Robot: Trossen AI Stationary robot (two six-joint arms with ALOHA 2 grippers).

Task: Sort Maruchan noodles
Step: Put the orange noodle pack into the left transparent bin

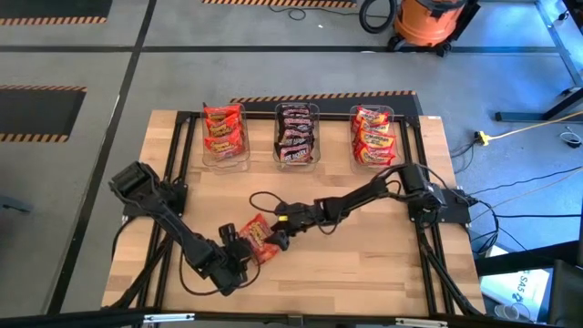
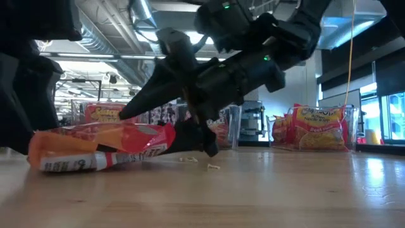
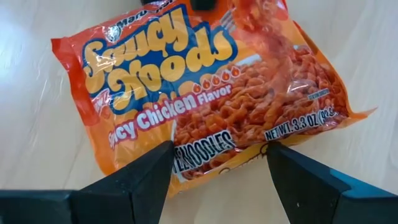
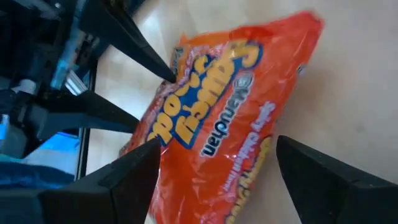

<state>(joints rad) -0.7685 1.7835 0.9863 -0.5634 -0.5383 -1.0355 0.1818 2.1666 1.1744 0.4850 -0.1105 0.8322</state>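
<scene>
One orange Maruchan packet (image 1: 259,240), printed "Saucy Noods", lies near the table's near edge between both grippers. In the low view the packet (image 2: 107,144) rests on its left end while its right end is raised. My left gripper (image 3: 217,167) is open, its fingers standing at the packet's near long edge. My right gripper (image 4: 217,163) is open wide and comes from the table's right, with one end of the packet between its fingers. Other noodle packets fill three clear bins at the far edge. My left gripper's fingertips (image 3: 155,163) overlap the packet's long edge (image 3: 205,169); whether they touch it cannot be told. My right gripper has one finger (image 2: 147,100) above the packet's raised end (image 2: 166,136) and one (image 2: 197,140) low beside it; I cannot tell whether either touches.
Three clear bins stand in a row at the table's far edge. One holds bright red packets (image 1: 224,133), one dark maroon packets (image 1: 296,135) and one orange-red and yellow packets (image 1: 373,137). Small noodle crumbs (image 2: 212,166) lie on the wood. Bare wood lies right of the grippers.
</scene>
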